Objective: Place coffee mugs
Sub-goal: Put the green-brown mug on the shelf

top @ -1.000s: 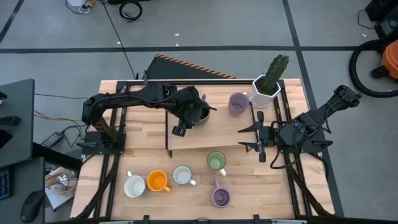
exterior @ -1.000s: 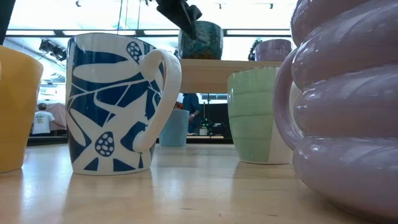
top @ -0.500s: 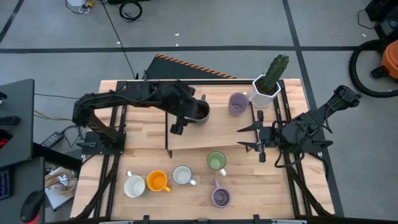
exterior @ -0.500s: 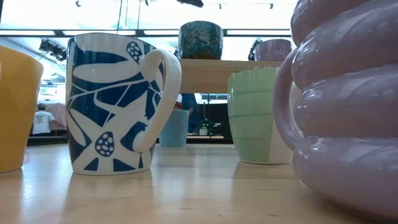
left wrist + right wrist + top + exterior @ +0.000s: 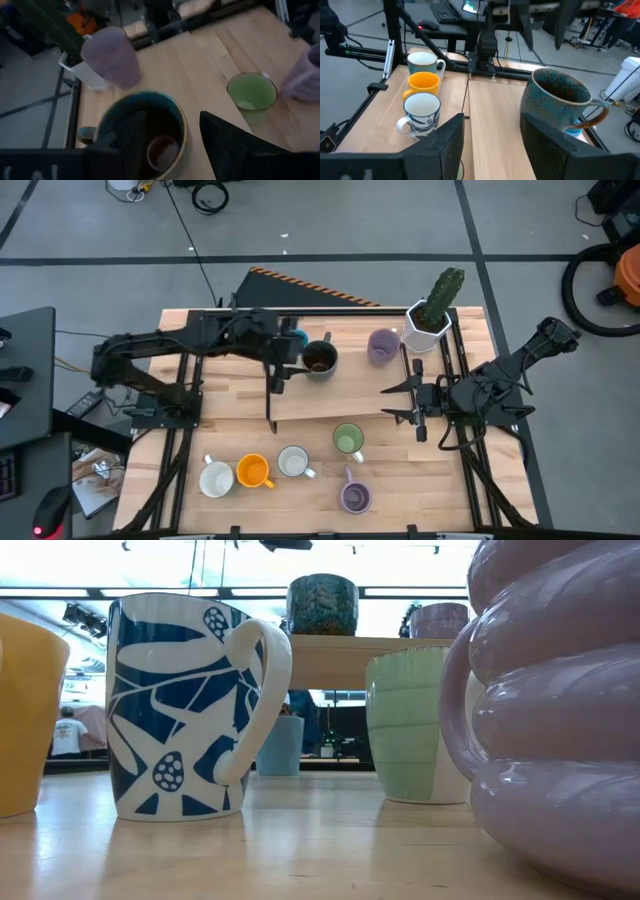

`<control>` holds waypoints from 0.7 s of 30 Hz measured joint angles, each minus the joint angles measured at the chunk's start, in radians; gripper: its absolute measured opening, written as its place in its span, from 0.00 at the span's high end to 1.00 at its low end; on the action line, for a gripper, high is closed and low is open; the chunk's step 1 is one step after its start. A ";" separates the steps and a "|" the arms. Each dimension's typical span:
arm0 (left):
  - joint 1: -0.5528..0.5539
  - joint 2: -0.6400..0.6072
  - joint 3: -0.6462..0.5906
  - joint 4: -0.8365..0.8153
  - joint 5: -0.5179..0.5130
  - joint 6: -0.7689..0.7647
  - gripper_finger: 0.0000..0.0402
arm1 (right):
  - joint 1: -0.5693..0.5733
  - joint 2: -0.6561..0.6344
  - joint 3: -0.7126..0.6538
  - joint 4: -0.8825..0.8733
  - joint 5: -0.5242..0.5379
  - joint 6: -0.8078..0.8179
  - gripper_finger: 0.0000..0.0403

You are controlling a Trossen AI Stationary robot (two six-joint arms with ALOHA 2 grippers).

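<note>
Teal glazed ceramic mug on raised wooden shelf; left gripper jaws wide, empty, just left.
Rigid, heavy, slick, chippable: grip rim wall. Right gripper jaws open, empty.

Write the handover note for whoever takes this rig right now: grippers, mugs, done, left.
Left gripper: open, empty, just beside the dark teal mug on the raised shelf.
Right gripper: open, empty, waiting at the shelf's right end.
Done: teal mug and one purple mug on the shelf.
Left: white mug, orange mug, blue-patterned mug, green mug and second purple mug on the table in front.
</note>
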 joint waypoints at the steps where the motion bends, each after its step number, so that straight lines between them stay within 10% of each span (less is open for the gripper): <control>1: 0.005 -0.038 -0.040 0.038 0.001 -0.006 0.54 | 0.000 0.007 0.000 0.003 0.007 0.004 0.51; 21: 0.065 -0.622 -0.728 0.440 0.031 -0.264 0.57 | -0.201 0.111 0.090 0.031 -0.207 -0.008 0.51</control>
